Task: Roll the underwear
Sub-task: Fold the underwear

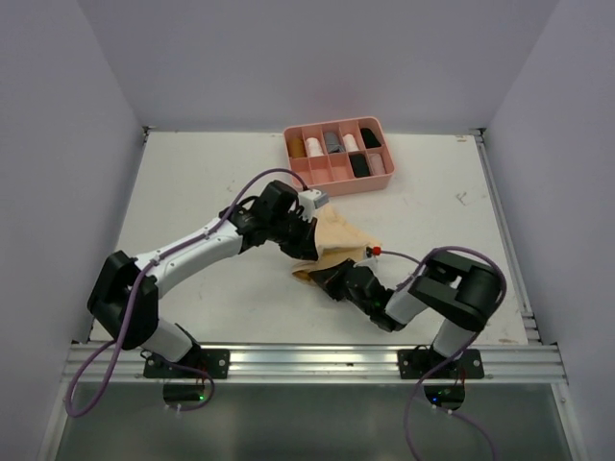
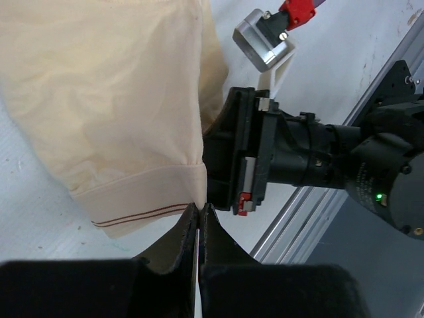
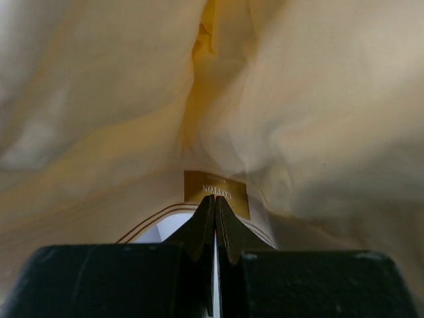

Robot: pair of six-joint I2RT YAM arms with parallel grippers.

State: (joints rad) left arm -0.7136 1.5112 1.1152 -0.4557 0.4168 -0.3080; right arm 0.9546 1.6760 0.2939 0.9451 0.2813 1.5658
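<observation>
Pale tan thin cotton underwear [image 1: 341, 240] pinched btw both grippers.
Left gripper [image 2: 200, 209]: jaws together on hem corner, by the double brown stitch line. Right gripper [image 3: 213, 202]: jaws together on waistband just below gold woven label, prob. to stretch cloth flat for rolling. Fabric soft, creased, drapey. Rigid pink plastic divided tray [image 1: 315, 173] sits beyond grippers, well apart.
</observation>
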